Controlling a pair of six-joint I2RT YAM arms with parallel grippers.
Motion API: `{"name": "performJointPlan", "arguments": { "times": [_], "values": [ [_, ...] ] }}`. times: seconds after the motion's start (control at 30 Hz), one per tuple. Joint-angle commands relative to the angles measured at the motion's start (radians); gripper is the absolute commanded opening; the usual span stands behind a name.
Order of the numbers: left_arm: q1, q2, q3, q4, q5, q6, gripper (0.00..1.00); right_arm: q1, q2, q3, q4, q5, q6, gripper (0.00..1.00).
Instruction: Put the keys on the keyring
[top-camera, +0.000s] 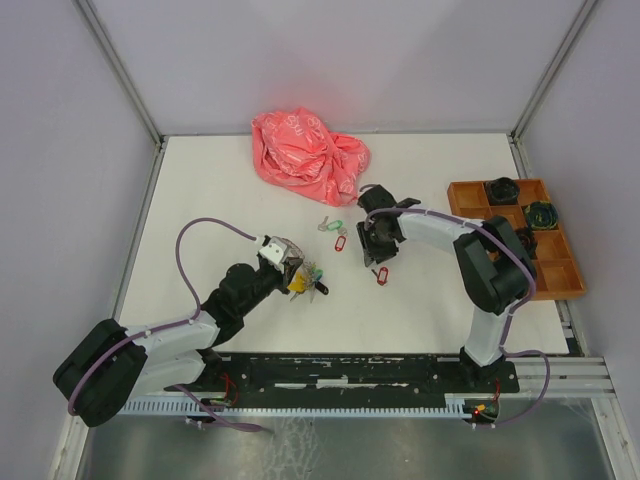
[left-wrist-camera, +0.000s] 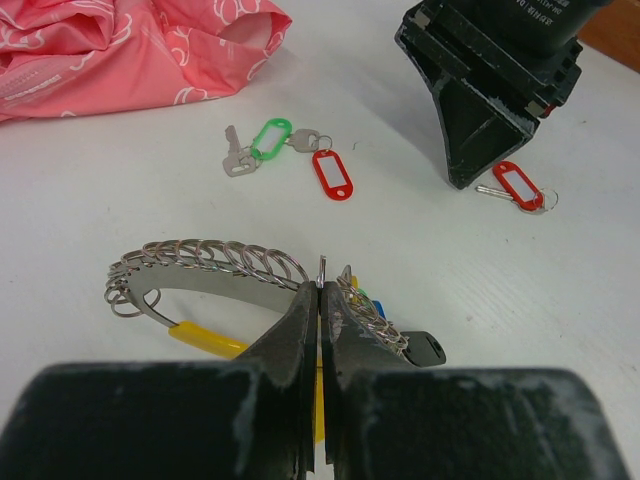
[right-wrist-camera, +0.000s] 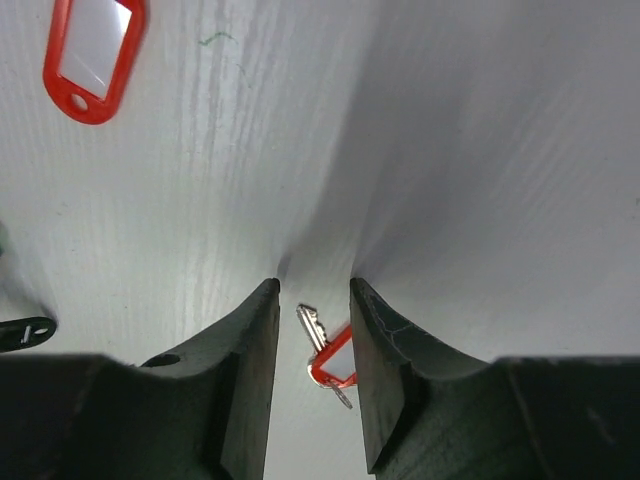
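- From above, I have the bag (top-camera: 308, 155) at the table's (top-camera: 220, 200) 12 o'clock and the tray (top-camera: 558, 275) at 3.
- The keyring (top-camera: 303, 275) sits in my left gripper (top-camera: 292, 262), left of centre.
- From it, two keys (top-camera: 333, 232) lie at 1 o'clock.
- The lone key (top-camera: 381, 275) lies at 3 o'clock, between my right gripper's (top-camera: 378, 262) fingers.

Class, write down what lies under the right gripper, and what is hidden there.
Between the right gripper's open fingers, a silver key with a red tag lies on the white table. One finger hides the tag's edge.
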Motion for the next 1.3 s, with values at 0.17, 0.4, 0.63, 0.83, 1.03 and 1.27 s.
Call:
{"name": "performJointPlan", "arguments": {
  "times": [0.17, 0.4, 0.63, 0.83, 1.03, 1.27],
  "values": [
    [0.000, -0.006, 0.047, 0.053, 0.027, 0.008, 0.03, -0.054, -0.129, -0.145, -0.049, 0.031, 0.052, 0.42],
    [0.000, -0.006, 0.049, 0.053, 0.033, 0.006, 0.03, -0.053, -0.228, -0.246, -0.035, -0.070, 0.090, 0.42],
    [0.000, 0.001, 0.049, 0.055, 0.036, 0.005, 0.03, -0.021, -0.285, -0.303, 0.016, -0.149, 0.140, 0.43],
    [0.000, 0.003, 0.050, 0.055, 0.037, 0.005, 0.03, 0.059, -0.346, -0.260, -0.039, -0.064, 0.070, 0.49],
    [0.001, -0.002, 0.049, 0.051, 0.030, 0.008, 0.03, 0.123, -0.316, -0.177, -0.080, -0.016, -0.051, 0.54],
    [0.001, -0.005, 0.048, 0.050, 0.026, 0.010, 0.03, 0.158, -0.184, -0.056, -0.124, -0.038, -0.209, 0.51]
  ]
}}
